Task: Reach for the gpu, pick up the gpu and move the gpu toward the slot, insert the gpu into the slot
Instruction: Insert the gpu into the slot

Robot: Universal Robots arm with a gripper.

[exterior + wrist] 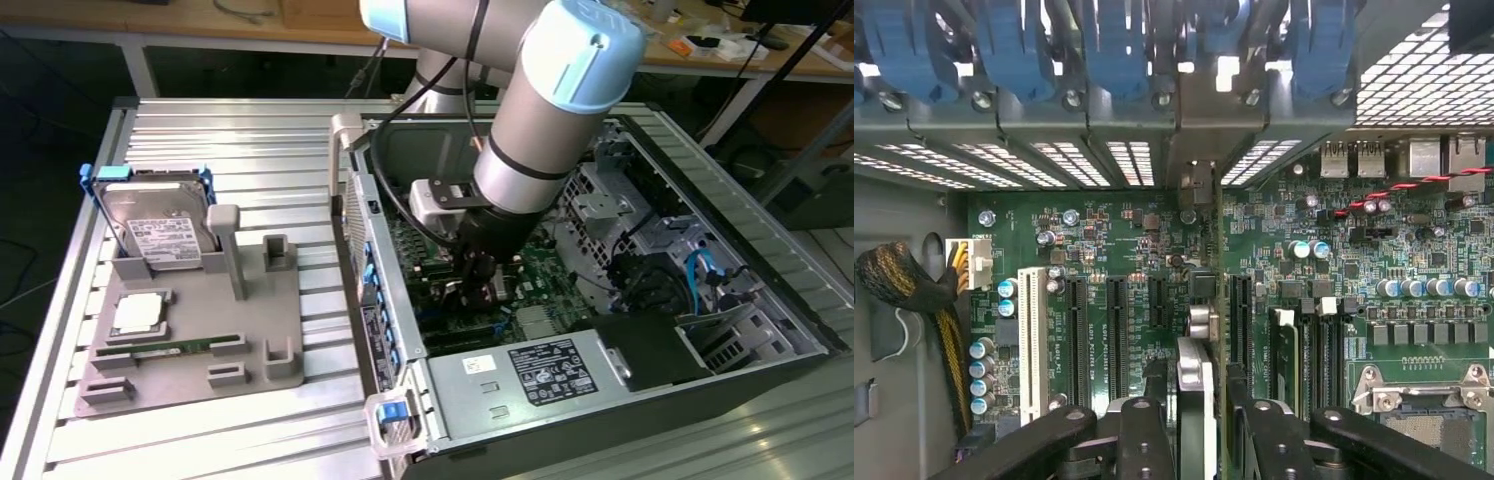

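Observation:
My gripper is down inside the open computer case, just above the green motherboard. It is part open around the gpu, which the wrist view shows edge-on between the black fingers, with its silver end bracket pointing toward the case's rear wall. The card stands upright over the row of black expansion slots, between a short slot and a long one. I cannot tell whether its lower edge touches a slot. In the exterior view the arm hides most of the card.
Blue card latches line the case's rear wall. A braided cable bundle and a white slot lie beside the black slots. The power supply sits at the case rear. A grey fixture at the exterior view's left holds a hard drive and a memory stick.

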